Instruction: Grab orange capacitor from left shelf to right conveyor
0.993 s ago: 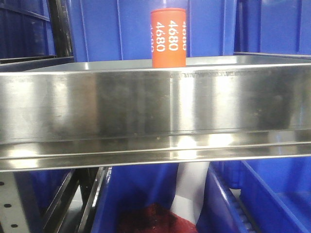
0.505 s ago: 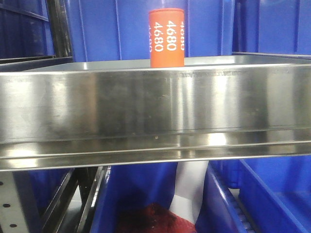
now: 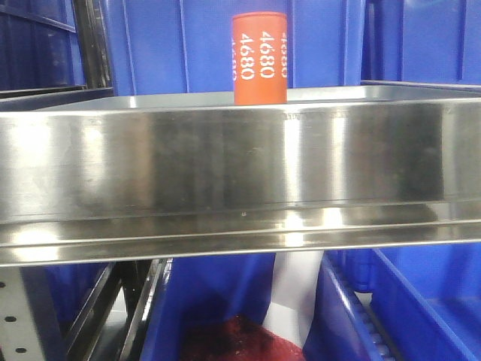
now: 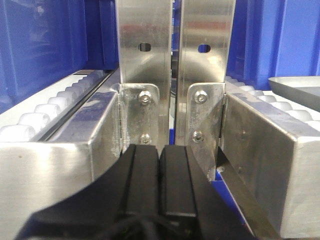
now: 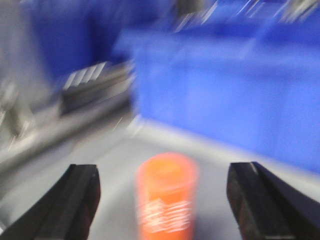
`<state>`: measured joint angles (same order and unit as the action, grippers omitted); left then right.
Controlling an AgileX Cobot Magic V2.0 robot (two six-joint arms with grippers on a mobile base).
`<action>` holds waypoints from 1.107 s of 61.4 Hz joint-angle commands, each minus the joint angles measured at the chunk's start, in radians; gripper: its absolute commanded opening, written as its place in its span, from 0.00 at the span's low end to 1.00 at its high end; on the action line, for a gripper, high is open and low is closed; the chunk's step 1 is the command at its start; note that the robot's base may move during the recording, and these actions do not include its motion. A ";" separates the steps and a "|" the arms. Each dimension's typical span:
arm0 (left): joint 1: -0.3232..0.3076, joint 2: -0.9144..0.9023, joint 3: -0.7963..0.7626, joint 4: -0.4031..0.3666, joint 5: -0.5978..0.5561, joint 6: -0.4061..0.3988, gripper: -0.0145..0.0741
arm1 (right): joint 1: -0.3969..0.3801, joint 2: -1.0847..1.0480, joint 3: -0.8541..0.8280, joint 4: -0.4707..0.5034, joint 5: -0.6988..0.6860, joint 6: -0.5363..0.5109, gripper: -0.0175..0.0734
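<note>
Although highlights have slid along the lip of the one left shelf (image 3: 225, 165) since a second ago, little else has moved. Two grippers show. The blurred right gripper (image 5: 162, 172) has its jaws spread wide either side of the single orange capacitor (image 5: 165, 200), clear of it. The left gripper (image 4: 159, 150) has its jaws pressed together, empty. The capacitor stands upright on the shelf at upper centre, barely shifted, so the lift seems not begun.

Your left gripper (image 4: 160, 152) shows two matte black fingers (image 4: 142, 175), flat-faced with rounded tips, on a wider black base. Your right gripper (image 5: 162, 180): black wedge fingers (image 5: 80, 200), blurred.
</note>
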<state>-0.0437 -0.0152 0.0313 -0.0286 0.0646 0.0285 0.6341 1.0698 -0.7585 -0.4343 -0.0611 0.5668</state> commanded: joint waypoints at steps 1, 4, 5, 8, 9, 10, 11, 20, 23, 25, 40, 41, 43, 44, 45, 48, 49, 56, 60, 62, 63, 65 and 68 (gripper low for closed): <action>-0.005 -0.010 0.026 -0.006 -0.090 -0.004 0.02 | 0.009 0.042 -0.042 -0.010 -0.098 0.002 0.88; -0.005 -0.010 0.026 -0.006 -0.090 -0.004 0.02 | 0.009 0.075 -0.042 -0.010 -0.106 0.005 0.88; -0.005 -0.010 0.026 -0.006 -0.090 -0.004 0.02 | 0.009 0.087 -0.042 -0.010 -0.109 0.005 0.88; -0.005 -0.010 0.026 -0.006 -0.090 -0.004 0.02 | 0.009 0.115 -0.042 -0.009 -0.124 0.005 0.88; -0.005 -0.010 0.026 -0.006 -0.090 -0.004 0.02 | 0.009 0.123 -0.042 -0.008 -0.133 0.005 0.88; -0.005 -0.010 0.026 -0.006 -0.090 -0.004 0.02 | 0.009 0.134 -0.042 -0.006 -0.141 0.005 0.88; -0.005 -0.010 0.026 -0.006 -0.090 -0.004 0.02 | 0.009 0.142 -0.042 -0.005 -0.151 0.005 0.88; -0.005 -0.010 0.026 -0.006 -0.090 -0.004 0.02 | 0.003 0.218 -0.042 0.029 -0.213 0.005 0.88; -0.005 -0.010 0.026 -0.006 -0.090 -0.004 0.02 | -0.006 0.243 -0.042 0.029 -0.230 0.005 0.88; -0.005 -0.010 0.026 -0.006 -0.090 -0.004 0.02 | -0.013 0.260 -0.042 0.030 -0.240 0.005 0.88; -0.005 -0.010 0.026 -0.006 -0.090 -0.004 0.02 | -0.064 0.326 -0.042 0.030 -0.315 0.004 0.88; -0.005 -0.010 0.026 -0.006 -0.090 -0.004 0.02 | -0.066 0.327 -0.042 0.030 -0.320 0.004 0.88; -0.005 -0.010 0.026 -0.006 -0.090 -0.004 0.02 | -0.070 0.332 -0.042 0.030 -0.330 0.004 0.88; -0.005 -0.010 0.026 -0.006 -0.090 -0.004 0.02 | -0.073 0.333 -0.042 0.030 -0.335 0.004 0.88; -0.005 -0.010 0.026 -0.006 -0.090 -0.004 0.02 | -0.075 0.336 -0.042 0.030 -0.337 0.004 0.88; -0.005 -0.010 0.026 -0.006 -0.090 -0.004 0.02 | -0.082 0.344 -0.042 0.030 -0.341 0.003 0.86; -0.005 -0.010 0.026 -0.006 -0.090 -0.004 0.02 | -0.085 0.346 -0.042 0.030 -0.342 0.003 0.85; -0.005 -0.010 0.026 -0.006 -0.090 -0.004 0.02 | -0.101 0.376 -0.042 0.030 -0.376 0.003 0.75; -0.005 -0.010 0.026 -0.006 -0.090 -0.004 0.02 | -0.104 0.390 -0.042 0.030 -0.415 0.003 0.65; -0.005 -0.010 0.026 -0.006 -0.090 -0.004 0.02 | -0.104 0.394 -0.042 0.030 -0.434 0.003 0.59; -0.005 -0.010 0.026 -0.006 -0.090 -0.004 0.02 | -0.104 0.395 -0.042 0.030 -0.444 0.003 0.56; -0.005 -0.010 0.026 -0.006 -0.090 -0.004 0.02 | -0.104 0.395 -0.042 0.030 -0.467 0.003 0.48; -0.005 -0.010 0.026 -0.006 -0.090 -0.004 0.02 | -0.104 0.395 -0.042 0.030 -0.493 0.003 0.38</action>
<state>-0.0437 -0.0152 0.0313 -0.0286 0.0646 0.0285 0.5341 1.4970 -0.7646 -0.4097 -0.4070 0.5708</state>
